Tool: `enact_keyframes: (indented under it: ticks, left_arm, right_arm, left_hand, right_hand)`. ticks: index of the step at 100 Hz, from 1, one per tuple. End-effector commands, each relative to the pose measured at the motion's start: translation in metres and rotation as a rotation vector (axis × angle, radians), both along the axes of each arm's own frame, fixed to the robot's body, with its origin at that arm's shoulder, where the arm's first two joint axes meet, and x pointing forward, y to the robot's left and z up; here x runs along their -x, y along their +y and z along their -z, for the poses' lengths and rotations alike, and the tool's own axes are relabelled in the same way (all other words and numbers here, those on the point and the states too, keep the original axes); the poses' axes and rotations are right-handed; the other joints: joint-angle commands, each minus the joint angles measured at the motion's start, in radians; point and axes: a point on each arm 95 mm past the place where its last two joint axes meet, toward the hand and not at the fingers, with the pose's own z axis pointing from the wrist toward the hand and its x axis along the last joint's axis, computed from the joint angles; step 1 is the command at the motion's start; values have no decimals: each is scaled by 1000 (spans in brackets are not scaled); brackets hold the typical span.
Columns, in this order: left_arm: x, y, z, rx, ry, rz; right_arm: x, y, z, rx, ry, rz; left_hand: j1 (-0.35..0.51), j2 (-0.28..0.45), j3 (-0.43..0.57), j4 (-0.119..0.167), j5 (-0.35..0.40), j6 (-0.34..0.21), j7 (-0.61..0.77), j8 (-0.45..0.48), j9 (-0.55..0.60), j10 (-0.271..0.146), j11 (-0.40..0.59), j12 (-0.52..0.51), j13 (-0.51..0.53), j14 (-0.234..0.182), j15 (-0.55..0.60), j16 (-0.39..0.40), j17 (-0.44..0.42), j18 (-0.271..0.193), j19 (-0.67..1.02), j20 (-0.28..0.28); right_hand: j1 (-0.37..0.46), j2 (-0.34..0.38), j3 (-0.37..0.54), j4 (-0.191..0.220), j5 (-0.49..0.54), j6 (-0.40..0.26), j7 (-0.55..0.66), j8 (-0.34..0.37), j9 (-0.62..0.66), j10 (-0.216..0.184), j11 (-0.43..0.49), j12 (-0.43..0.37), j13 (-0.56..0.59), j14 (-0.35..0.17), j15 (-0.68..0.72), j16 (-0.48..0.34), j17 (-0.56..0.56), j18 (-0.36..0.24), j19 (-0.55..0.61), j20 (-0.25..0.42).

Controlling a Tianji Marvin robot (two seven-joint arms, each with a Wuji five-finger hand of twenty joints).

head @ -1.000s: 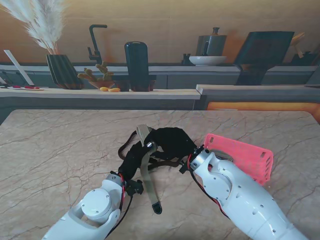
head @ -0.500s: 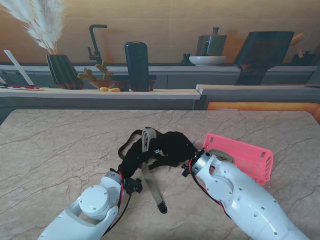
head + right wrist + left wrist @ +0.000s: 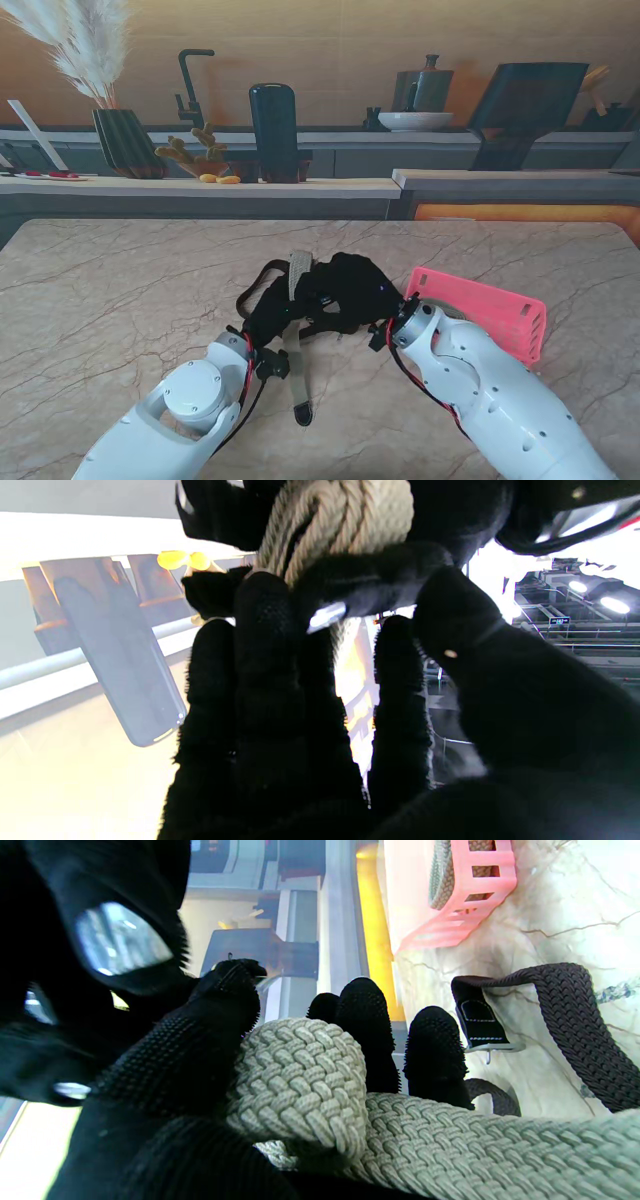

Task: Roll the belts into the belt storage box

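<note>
- Presently only the left hand [image 3: 268, 312] grips the braided beige belt [image 3: 296, 300], its tail dangling.
- Pink belt storage box [image 3: 487, 308] holds one coiled belt [image 3: 440, 870].
- Dark braided belt [image 3: 565, 1005] lies on the surface [image 3: 120, 300].

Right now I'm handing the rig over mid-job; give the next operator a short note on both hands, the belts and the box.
Left hand: shut on the beige belt, a first turn of the roll in its fingers.
Right hand: partly open near the roll, not holding the belt.
The beige belt's loose tail lies on the table toward me.
Dark belt: unrolled on the table, held by neither hand.
Pink storage box: on the right, with one rolled belt already inside.
Left to do: finish rolling the beige belt, box it, then roll and box the dark one.
</note>
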Motion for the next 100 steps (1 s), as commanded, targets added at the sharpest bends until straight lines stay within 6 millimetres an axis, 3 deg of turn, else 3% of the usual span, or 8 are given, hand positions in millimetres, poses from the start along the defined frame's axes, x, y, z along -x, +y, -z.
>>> enact_keyframes:
  ticks: [1, 14, 23, 41, 53, 64, 82, 100]
  left_arm:
    - [3, -5, 2, 18, 17, 11]
    - [3, -5, 2, 23, 13, 8]
    - [3, -5, 3, 5, -6, 8]
    - [2, -8, 4, -65, -75, 7]
    - [2, -10, 5, -125, -136, 16]
    - [1, -11, 7, -174, -188, 22]
    - [1, -11, 8, -227, -246, 33]
    - [0, -11, 8, -238, -260, 33]
  right_arm:
    - [9, 5, -10, -20, -26, -28]
    - [17, -6, -24, -56, -83, 15]
    - [21, -16, -34, -71, -128, 64]
    - [19, -30, -44, -27, -130, 162]
    - [13, -31, -38, 17, -20, 209]
    - [7, -29, -29, 38, 109, 222]
    - [-2, -24, -19, 44, 268, 208]
    - [-6, -22, -12, 30, 381, 189]
  left_hand:
    - [190, 137, 76, 38, 44, -65, 58, 26, 40, 7, -25, 17, 46, -84, 73, 46, 24, 3, 62, 47]
    - [238, 168, 68, 39, 56, -82, 111, 92, 19, -1, 2, 33, 45, -92, 101, 88, 17, 12, 85, 77]
    - [258, 183, 54, 36, 37, -90, 141, 145, 0, -11, 23, 62, 32, -89, 113, 110, 3, 20, 90, 92]
    - [298, 215, 13, 34, -12, -73, 165, 203, -34, -14, 49, 98, 13, -85, 131, 129, -19, 25, 99, 112]
    - [320, 236, 1, 43, -35, -61, 179, 229, -55, -12, 69, 104, 7, -80, 142, 131, -26, 32, 106, 118]
    - [332, 249, -8, 48, -56, -54, 196, 254, -72, -11, 93, 102, 3, -79, 149, 128, -32, 33, 110, 119]
    - [342, 260, -20, 45, -67, -54, 207, 275, -86, -9, 105, 90, -9, -68, 145, 121, -46, 38, 109, 118]
    - [352, 265, -33, 42, -67, -56, 206, 280, -90, -8, 109, 81, -12, -63, 142, 115, -52, 39, 106, 116]
  right_hand:
    - [-49, 36, -12, 0, -29, -37, -24, 38, -66, -82, -78, -22, -54, -96, -9, 12, -25, 12, -7, 3]
    - [-106, 76, -30, 31, -66, -12, -87, 84, -108, -72, -75, -8, -92, -88, 12, 25, -54, 18, -12, 23]
    - [-164, 124, -41, 128, -124, 41, -204, 207, -177, -58, -78, -1, -131, -92, 8, 18, -71, 9, -29, 36]
    - [-234, 215, -223, 147, -335, 160, -340, 223, -403, -13, -116, -12, -227, -67, -44, -13, -120, 9, -65, 37]
    - [-251, 251, -345, 169, -341, 237, -415, 226, -441, 35, -141, -16, -216, -28, -79, -32, -112, 34, -59, 49]
    - [-238, 233, -379, 177, -336, 288, -474, 227, -468, 72, -153, -16, -185, -21, -103, -45, -87, 46, -49, 52]
    - [-153, 201, -373, 175, -308, 333, -540, 247, -486, 114, -136, -5, -155, -57, -118, -50, -50, 22, -51, 42]
    - [-88, 158, -232, 154, -259, 338, -550, 288, -444, 126, -65, 17, -147, -100, -68, -24, -23, -11, -53, 40]
